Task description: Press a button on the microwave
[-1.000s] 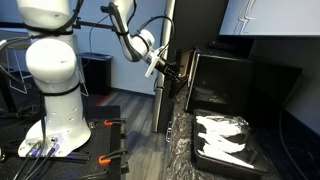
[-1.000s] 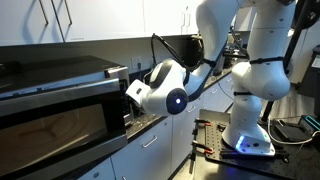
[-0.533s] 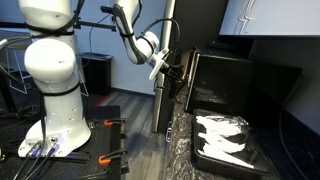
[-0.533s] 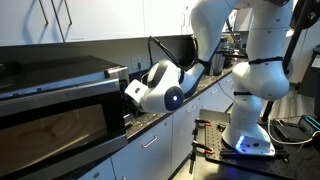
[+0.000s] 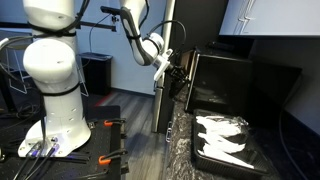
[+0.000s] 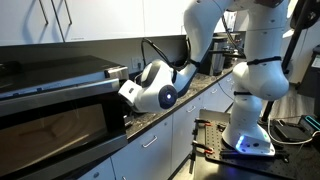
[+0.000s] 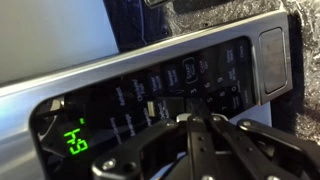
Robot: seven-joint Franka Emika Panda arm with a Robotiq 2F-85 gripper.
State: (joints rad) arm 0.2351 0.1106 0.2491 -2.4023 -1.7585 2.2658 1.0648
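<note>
The microwave [image 7: 110, 78] lies just before the gripper [image 7: 197, 120]

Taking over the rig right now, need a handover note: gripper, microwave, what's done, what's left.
Gripper: fingers look closed together and hold nothing. The tips are right at the button rows of the control panel.
Large black box-shaped microwave: on the counter, door shut, green display lit.
Done: gripper lined up at the panel.
Left: contact can't be confirmed from these views. Push one button in, then back away.
</note>
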